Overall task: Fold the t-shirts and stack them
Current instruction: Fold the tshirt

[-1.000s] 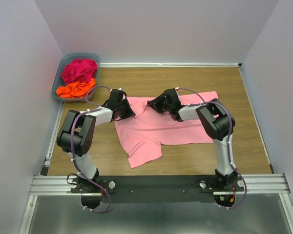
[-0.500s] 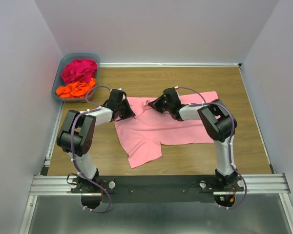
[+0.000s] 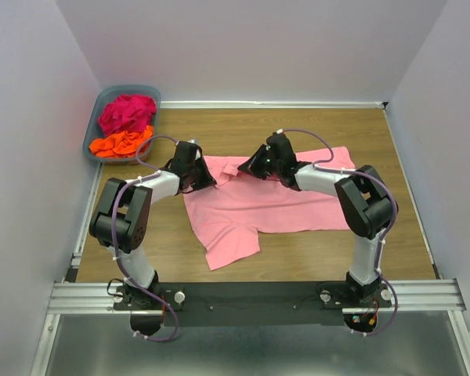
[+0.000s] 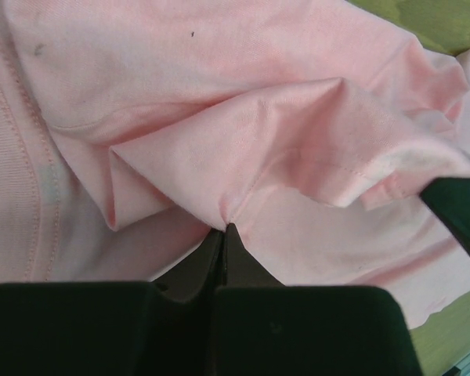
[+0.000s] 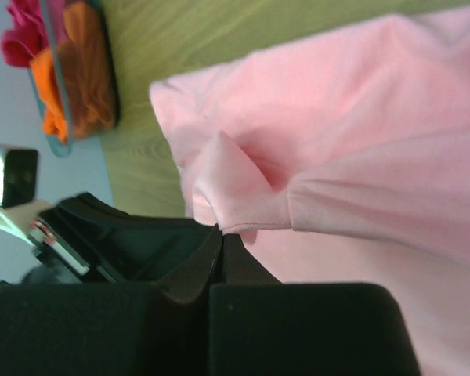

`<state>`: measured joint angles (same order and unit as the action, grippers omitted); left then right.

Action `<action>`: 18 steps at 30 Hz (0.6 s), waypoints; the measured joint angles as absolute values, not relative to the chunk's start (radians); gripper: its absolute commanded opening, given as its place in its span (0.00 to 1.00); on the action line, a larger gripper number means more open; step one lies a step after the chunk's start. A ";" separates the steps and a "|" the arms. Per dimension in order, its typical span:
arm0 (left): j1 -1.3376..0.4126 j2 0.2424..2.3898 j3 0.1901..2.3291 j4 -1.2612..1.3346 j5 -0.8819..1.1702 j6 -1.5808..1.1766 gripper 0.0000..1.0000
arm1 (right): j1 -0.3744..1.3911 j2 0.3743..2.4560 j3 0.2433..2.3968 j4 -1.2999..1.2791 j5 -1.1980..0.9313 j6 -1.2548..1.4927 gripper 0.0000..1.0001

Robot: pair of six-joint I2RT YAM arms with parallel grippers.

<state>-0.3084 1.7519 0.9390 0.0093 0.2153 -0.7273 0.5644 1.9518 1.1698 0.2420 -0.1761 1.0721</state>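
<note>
Flat on the brown wooden table (image 3: 313, 129): light pink cloth t-shirt (image 3: 258, 205). Left gripper (image 4: 223, 229) pinched tight on a raised fold near its collar. Right gripper (image 5: 219, 229) likewise clamped on a fold at the far edge. Crumpled magenta t-shirt (image 3: 127, 111) and orange t-shirt (image 3: 121, 143) sit in the grey-blue plastic basket (image 3: 94, 135).

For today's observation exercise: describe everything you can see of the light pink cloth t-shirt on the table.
The light pink cotton-looking t-shirt lies mostly flat but wrinkled on the wooden table, with one sleeve pointing toward the near edge. The left gripper and right gripper each pinch a raised fold near its far edge.
</note>
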 measured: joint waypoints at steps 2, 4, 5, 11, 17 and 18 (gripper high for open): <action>-0.308 1.752 0.939 0.006 0.216 -0.724 0.03 | 0.558 1.949 1.159 0.217 -0.200 1.052 0.01; -0.307 1.751 0.941 -0.003 0.218 -0.721 0.04 | 0.549 1.949 1.147 0.184 -0.227 1.029 0.01; -0.307 1.750 0.941 -0.007 0.219 -0.718 0.05 | 0.544 1.949 1.140 0.177 -0.237 1.021 0.01; -0.301 1.736 0.941 -0.036 0.222 -0.699 0.27 | 0.503 1.950 1.124 0.126 -0.298 0.969 0.01; -0.300 1.726 0.941 -0.027 0.249 -0.707 0.35 | 0.497 1.951 1.126 0.113 -0.339 0.939 0.01; -0.300 1.726 0.941 -0.024 0.258 -0.708 0.35 | 0.497 1.951 1.127 0.112 -0.342 0.937 0.01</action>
<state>-0.3000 1.7260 0.9405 -0.0238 0.2584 -0.7082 0.4973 1.9514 1.1271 0.1116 -0.3416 0.9367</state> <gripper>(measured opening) 0.347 0.012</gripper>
